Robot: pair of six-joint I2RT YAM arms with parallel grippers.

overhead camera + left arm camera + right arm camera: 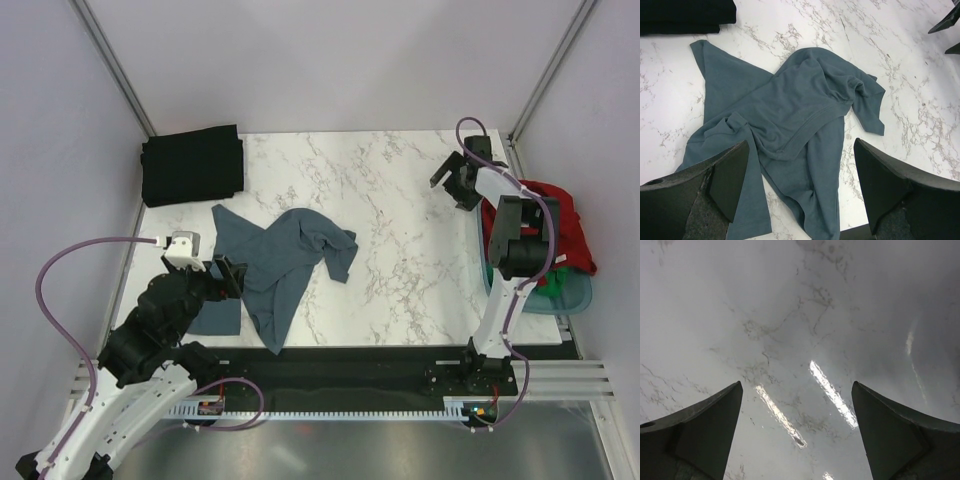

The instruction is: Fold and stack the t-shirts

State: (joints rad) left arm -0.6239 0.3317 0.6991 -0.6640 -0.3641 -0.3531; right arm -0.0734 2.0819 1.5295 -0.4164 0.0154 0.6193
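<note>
A: Where's the shirt to fold?
B: The blue-grey t-shirt [290,262] lies crumpled at the surface's [400,230] 8 o'clock. Its longest run slants from 6 toward 1.
A: Which hand is nearer?
B: The left hand [232,276], over the shirt's 9 o'clock edge, released and empty. The right hand [453,183] is well apart at its 2 o'clock, spread wide and grasping nothing.
A: Containers?
B: The tub [578,298] at 3 o'clock holds the red t-shirt [565,225] over the green t-shirt [553,280]. The black t-shirt [192,165] sits folded at 11.
</note>
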